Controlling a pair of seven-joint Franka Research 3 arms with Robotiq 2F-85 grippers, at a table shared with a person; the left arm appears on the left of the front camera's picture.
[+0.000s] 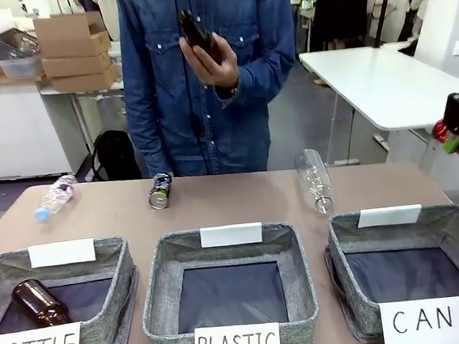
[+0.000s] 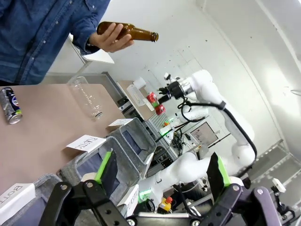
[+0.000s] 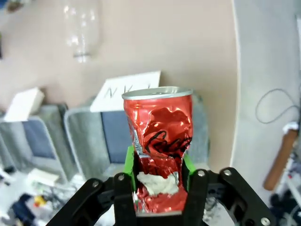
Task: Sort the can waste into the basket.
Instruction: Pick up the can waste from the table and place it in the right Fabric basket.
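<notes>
Your right pincer (image 3: 159,165) grips the red can (image 3: 157,132) high at the right, the CAN basket (image 1: 445,211) holds no can yet, the dark can (image 1: 160,190) lies far on the table (image 1: 241,203), and your left pincer (image 2: 162,162) is open.

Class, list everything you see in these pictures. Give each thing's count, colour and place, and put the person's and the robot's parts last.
Baskets: three, grey, row along near edge: BOTTLE basket, PLASTIC basket, CAN basket.
Glass bottles: two, brown; one in the BOTTLE basket, one in the person's hand.
Plastic bottles: two, clear; one far left on the table, one lying behind the CAN basket.
Dark can: one, dark with silver ends, far middle of table.
Red can: one, crushed, red, gripped in the right claw.
Person's hand: one, raised, holding a bottle.
Right claw: black, green pads, shut on red can.
Left claw: black, green pads, open, holding nothing.
</notes>
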